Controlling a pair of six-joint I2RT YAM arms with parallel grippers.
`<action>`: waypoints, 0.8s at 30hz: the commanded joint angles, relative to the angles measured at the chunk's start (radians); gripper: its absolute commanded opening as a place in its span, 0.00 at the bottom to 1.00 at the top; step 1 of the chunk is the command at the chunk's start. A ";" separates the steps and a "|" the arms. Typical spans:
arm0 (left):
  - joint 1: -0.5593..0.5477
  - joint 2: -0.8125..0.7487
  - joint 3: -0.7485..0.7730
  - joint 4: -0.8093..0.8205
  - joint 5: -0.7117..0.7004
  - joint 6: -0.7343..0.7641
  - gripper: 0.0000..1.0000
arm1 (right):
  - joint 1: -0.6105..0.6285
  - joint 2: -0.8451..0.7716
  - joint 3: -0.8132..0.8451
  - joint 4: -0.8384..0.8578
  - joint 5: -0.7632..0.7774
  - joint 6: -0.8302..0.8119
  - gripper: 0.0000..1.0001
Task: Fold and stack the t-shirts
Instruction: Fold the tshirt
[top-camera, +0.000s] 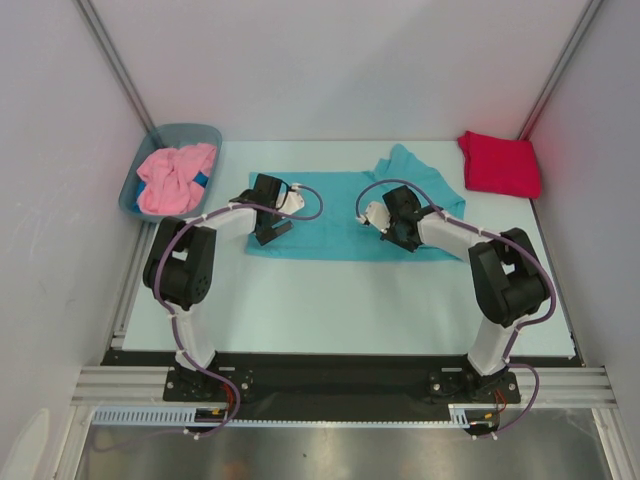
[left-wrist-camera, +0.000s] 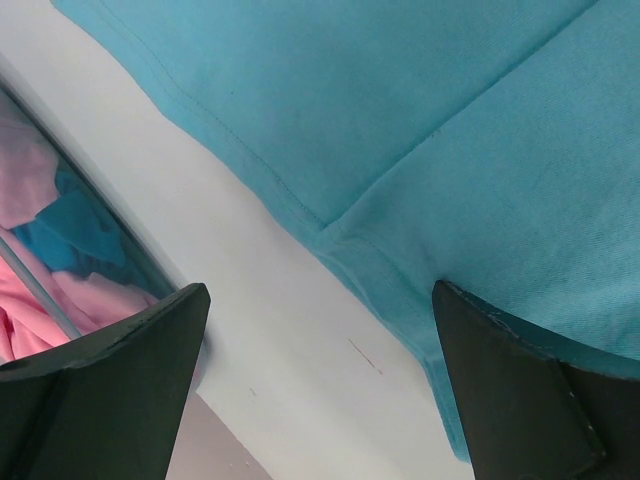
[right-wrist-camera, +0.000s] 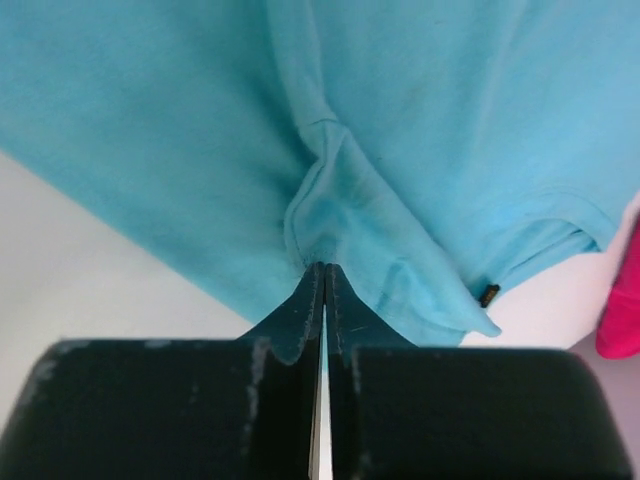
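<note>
My right gripper (right-wrist-camera: 322, 268), closed, pinches a fold of the turquoise t-shirt (right-wrist-camera: 430, 120) at its tips. My left gripper (left-wrist-camera: 320, 288) hangs wide above the hem. The cloth is probably limp and light, best held at its edges.

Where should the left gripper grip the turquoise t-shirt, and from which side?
Probably its stitched left edge, from above on the tub side. The turquoise t-shirt lies flat there, so only that free edge gives the jaws a pinch; the left gripper hangs open over it; the right gripper is shut on the other half.
</note>
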 joint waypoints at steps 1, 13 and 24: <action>-0.015 0.000 -0.011 0.008 -0.008 -0.012 1.00 | 0.009 -0.026 0.027 0.074 0.076 -0.026 0.00; -0.021 -0.003 -0.019 0.011 -0.011 -0.012 1.00 | 0.010 -0.043 0.006 0.271 0.196 -0.162 0.00; -0.025 0.012 -0.011 0.014 -0.019 -0.007 1.00 | 0.012 0.066 0.071 0.444 0.237 -0.286 0.00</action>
